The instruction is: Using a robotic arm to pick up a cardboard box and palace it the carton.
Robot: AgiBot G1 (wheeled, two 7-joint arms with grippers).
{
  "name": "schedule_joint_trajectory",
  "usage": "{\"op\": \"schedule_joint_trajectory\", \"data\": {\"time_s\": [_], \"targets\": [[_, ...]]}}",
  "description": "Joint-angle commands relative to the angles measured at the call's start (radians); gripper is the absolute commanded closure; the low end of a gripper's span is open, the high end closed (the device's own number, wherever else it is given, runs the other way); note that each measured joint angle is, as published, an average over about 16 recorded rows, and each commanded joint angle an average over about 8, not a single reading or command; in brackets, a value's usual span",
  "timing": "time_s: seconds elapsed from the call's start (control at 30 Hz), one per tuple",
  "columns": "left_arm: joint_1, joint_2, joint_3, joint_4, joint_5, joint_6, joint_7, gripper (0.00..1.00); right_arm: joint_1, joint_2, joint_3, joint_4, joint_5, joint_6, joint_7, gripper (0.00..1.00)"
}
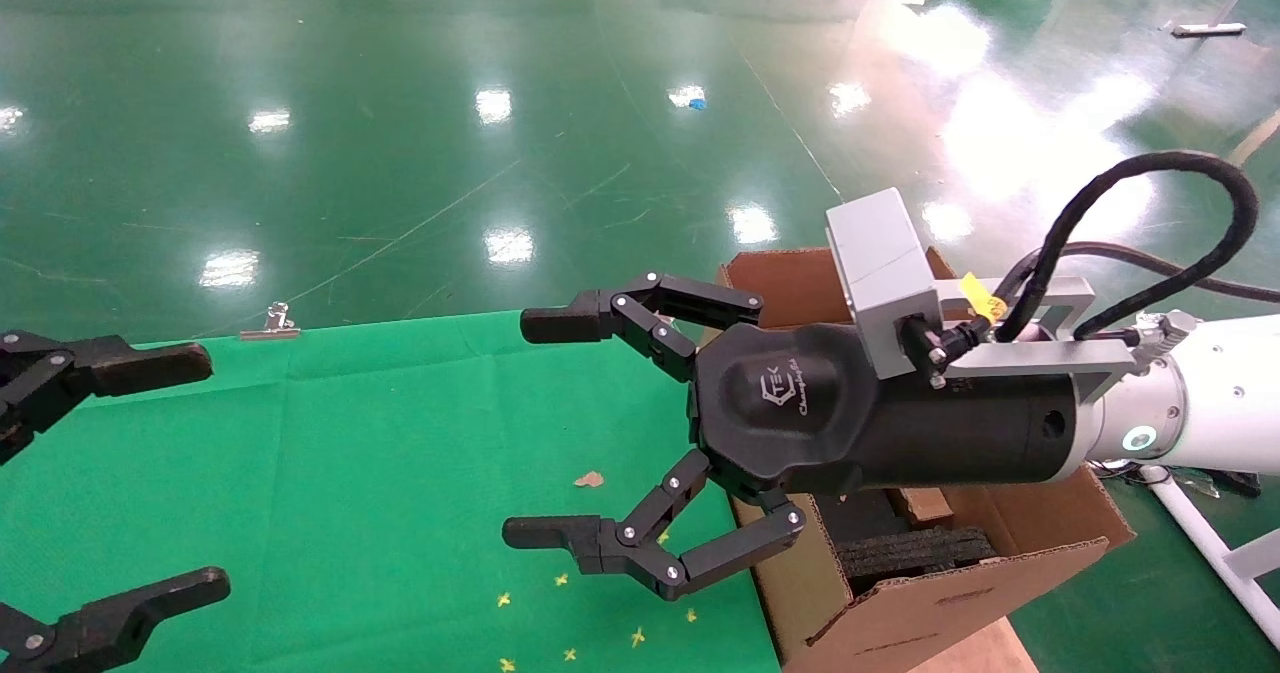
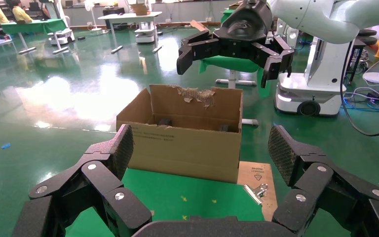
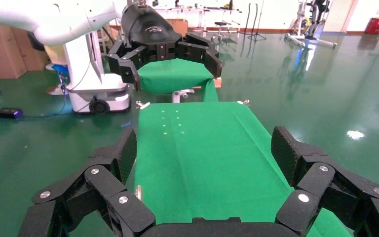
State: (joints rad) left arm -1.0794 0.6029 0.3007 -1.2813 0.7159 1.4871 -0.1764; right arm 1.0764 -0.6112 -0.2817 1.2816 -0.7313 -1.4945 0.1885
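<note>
Your right gripper is hovering with fingers spread and empty, the carton behind them; no cardboard box appears visible on the green cloth. Left gripper is idling, fingers apart.

"TEK" logo with script line below, unreadable, on right end effector housing. Carton side print too small to read.

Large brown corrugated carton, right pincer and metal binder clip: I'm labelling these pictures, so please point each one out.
Large brown corrugated carton (image 2: 185, 145), left wrist view, on its printed front wall.
Right pincer (image 1: 540, 428), head view, midway between its open fingertips.
Metal binder clip (image 1: 271, 322), head view, on its body.
</note>
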Motion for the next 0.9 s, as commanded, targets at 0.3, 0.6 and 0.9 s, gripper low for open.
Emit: {"op": "schedule_joint_trajectory", "data": {"time_s": [0.3,0.6,0.9], "targets": [[0.000,0.000,0.000,0.000,0.000,0.000,0.000,0.00,0.000,0.000,0.000,0.000,0.000,0.000,0.000,0.00],[0.000,0.000,0.000,0.000,0.000,0.000,0.000,0.00,0.000,0.000,0.000,0.000,0.000,0.000,0.000,0.00],[0.000,0.000,0.000,0.000,0.000,0.000,0.000,0.00,0.000,0.000,0.000,0.000,0.000,0.000,0.000,0.00]]}}
